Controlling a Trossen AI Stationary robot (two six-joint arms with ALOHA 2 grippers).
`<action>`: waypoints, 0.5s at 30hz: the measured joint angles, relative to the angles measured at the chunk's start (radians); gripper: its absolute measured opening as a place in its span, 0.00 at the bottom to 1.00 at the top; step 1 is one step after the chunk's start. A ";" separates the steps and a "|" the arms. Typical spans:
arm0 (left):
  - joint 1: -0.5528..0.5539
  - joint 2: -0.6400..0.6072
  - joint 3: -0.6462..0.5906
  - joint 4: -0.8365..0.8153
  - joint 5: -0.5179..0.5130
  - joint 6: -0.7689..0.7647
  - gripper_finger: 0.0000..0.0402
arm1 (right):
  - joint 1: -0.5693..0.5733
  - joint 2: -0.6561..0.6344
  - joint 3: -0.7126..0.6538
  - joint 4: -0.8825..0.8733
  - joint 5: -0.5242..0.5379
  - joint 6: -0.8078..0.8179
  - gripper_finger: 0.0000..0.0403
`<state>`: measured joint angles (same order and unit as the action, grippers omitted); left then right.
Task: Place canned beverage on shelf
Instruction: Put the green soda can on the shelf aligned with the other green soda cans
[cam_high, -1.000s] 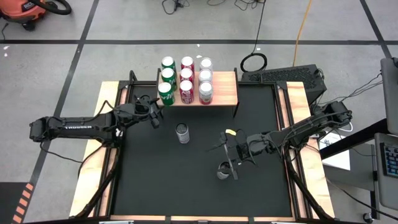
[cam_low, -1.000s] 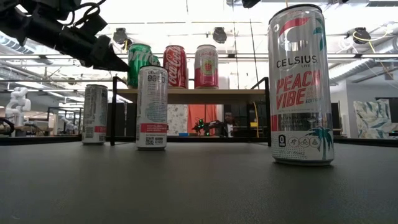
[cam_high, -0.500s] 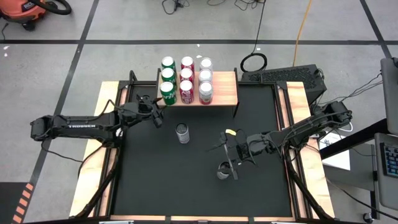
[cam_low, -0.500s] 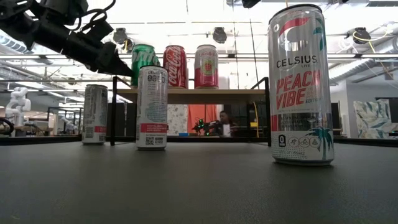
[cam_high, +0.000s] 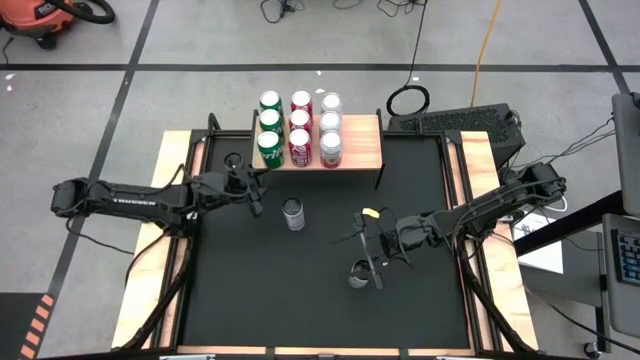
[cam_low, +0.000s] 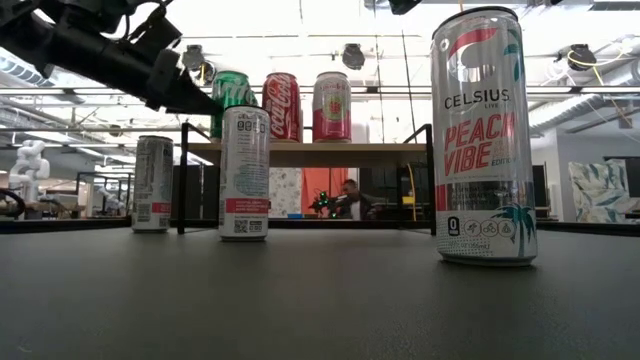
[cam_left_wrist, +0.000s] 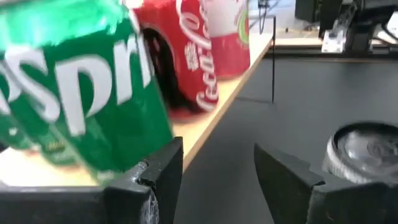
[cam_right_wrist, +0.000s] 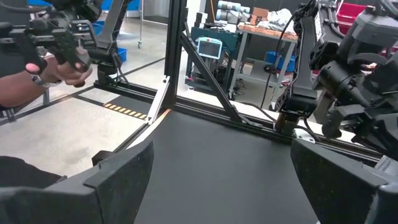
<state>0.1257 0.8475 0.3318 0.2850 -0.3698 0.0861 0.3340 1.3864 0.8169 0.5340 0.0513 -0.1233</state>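
The wooden shelf (cam_high: 360, 150) stands at the far side of the black mat and carries green, red and pink cans in three rows. The front green can (cam_high: 269, 148) stands at the shelf's left front corner (cam_left_wrist: 74, 106). My left gripper (cam_high: 256, 190) hovers open just near of and left of that corner, touching nothing; its fingers (cam_left_wrist: 155, 180) are bare. A silver can (cam_high: 292, 213) stands upright on the mat to its right. My right gripper (cam_high: 368, 252) waits open above the mat's middle, over a tall Celsius can (cam_high: 358, 275).
Another slim can (cam_low: 153, 183) stands on the mat just left of the shelf's black leg (cam_low: 182, 178). Wooden rails (cam_high: 165, 240) border the mat on both sides. A person's hands (cam_right_wrist: 43, 68) show beyond the table in the right wrist view.
My left gripper has drawn back from the shelf's left front corner toward the table's near edge and swung slightly right, its fingers keeping the same gap. The cans on the shelf stay upright. My right arm has kept still.
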 joint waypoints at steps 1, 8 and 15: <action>0.000 0.016 0.000 0.029 0.000 0.013 0.49 | 0.000 0.000 0.000 0.000 0.000 -0.002 0.89; 0.006 0.126 0.000 0.161 -0.001 0.072 0.49 | 0.000 0.000 0.000 -0.001 0.000 -0.009 0.89; 0.029 0.184 0.000 0.212 -0.002 0.088 0.49 | 0.000 0.000 0.000 -0.006 0.000 -0.013 0.89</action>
<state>0.1543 1.0317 0.3321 0.4969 -0.3721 0.1741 0.3340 1.3863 0.8169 0.5278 0.0511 -0.1360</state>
